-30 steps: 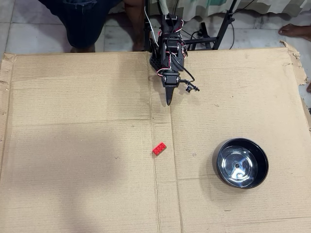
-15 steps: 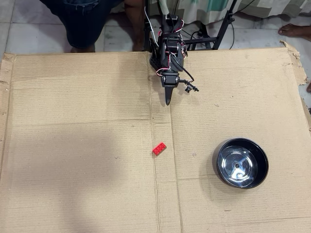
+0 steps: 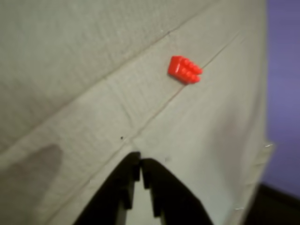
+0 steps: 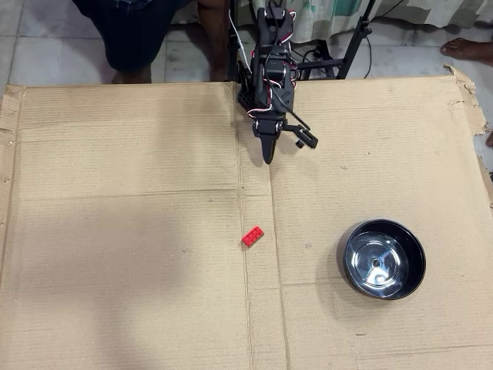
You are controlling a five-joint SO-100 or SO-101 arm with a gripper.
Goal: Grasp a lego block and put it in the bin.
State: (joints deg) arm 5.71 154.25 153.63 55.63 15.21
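In the overhead view we see the arm at twelve o'clock on the cardboard sheet (image 4: 115, 193), its gripper (image 4: 267, 158) pointing down toward six o'clock with nothing between its fingers. In the wrist view the gripper (image 3: 140, 165) enters from six o'clock, and we find its two dark fingers pressed tip to tip, closed and empty. The red block (image 4: 252, 236) lies flat on the cardboard near the middle of the sheet, at about six o'clock from the gripper and well apart from it, just beside a seam in the cardboard. In the wrist view the block (image 3: 185, 70) sits at about one o'clock, studs showing, turned at a slant. The bowl (image 4: 383, 260) rests at about four o'clock from the block, well apart, its shiny inside holding nothing.
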